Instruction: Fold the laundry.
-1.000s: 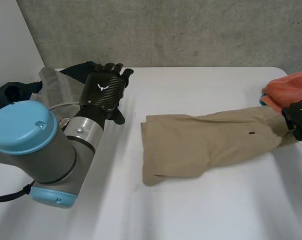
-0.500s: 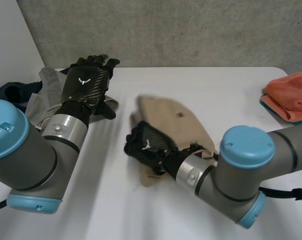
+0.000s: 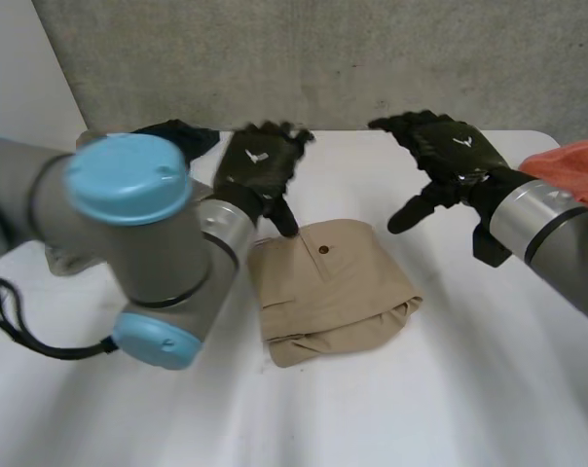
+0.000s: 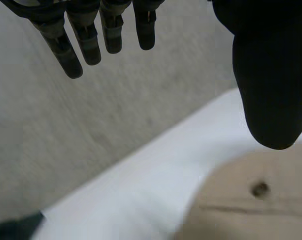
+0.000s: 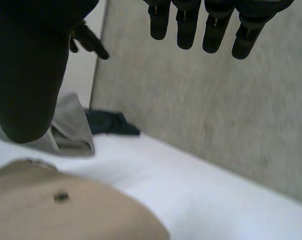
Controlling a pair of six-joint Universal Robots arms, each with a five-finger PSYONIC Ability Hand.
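Khaki trousers [image 3: 328, 292] [image 4: 251, 210] [image 5: 66, 210] lie near the middle of the white table [image 3: 421, 389], folded into a compact, roughly rectangular bundle. The layers are stacked, with the thicker rolled edges bulging at the near and right sides. The fabric looks like a matte woven cotton, stiff enough to hold soft creases, and a straight stitched seam and a small dark button [image 3: 322, 250] [image 4: 260, 188] [image 5: 61, 197] show on the top face. The bundle seems to rest under its own weight, so this fold looks done — nothing is pinning it. The left hand [image 3: 255, 175] [image 4: 271, 75] hovers just over the far edge of the bundle with its glossy black fingers straight and spread and its thumb pointing down toward the cloth. It grasps nothing, and the left wrist view suggests the thumb is clear of the fabric. The right hand [image 3: 450, 156] [image 5: 26, 75] hangs above bare table beyond the bundle's far right side, likewise released, with its fingers extended and nothing between them — a posture that reads as letting go rather than reaching. Further out, an orange towel [image 3: 571, 165] lies folded at the table's right edge, well apart from the trousers. At the far left corner, a crumpled grey cloth [image 5: 71, 127] and a dark garment [image 3: 172, 136] [image 5: 108, 122] lie together, probably awaiting their turn. A rough concrete wall [image 3: 323, 58] stands behind the table.
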